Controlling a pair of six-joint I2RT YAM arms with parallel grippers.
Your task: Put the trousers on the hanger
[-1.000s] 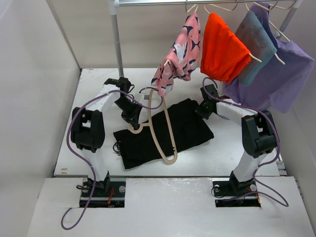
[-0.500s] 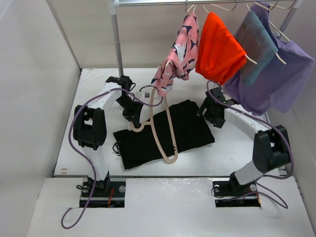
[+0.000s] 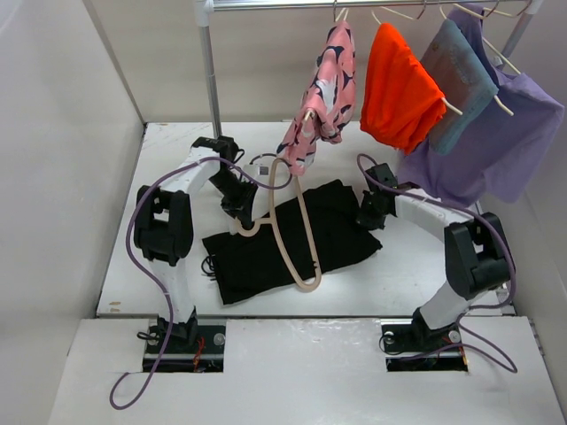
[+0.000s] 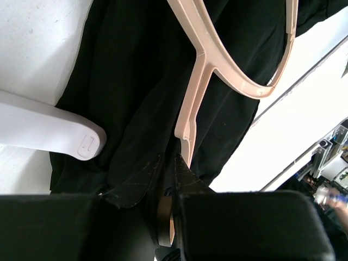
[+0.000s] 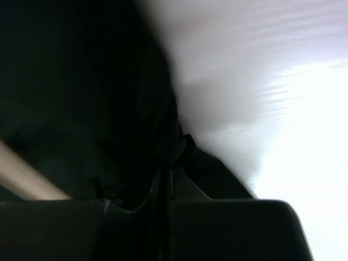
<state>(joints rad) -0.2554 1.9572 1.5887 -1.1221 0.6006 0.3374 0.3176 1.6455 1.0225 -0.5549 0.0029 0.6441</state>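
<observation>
The left pincer [image 3: 239,211] is closed on the hook end of the hanger [image 4: 194,87]. The hanger's long axis runs far to near across the trousers [image 3: 341,232], which lie folded on the worktop [image 3: 407,274], slanting from near-left to far-right. The right pincer [image 3: 368,217] is closed at their far-right edge and seems to pinch the cloth, though its view is blurred. The pink patterned garment [image 3: 323,88] hangs close over the hanger's far end.
</observation>
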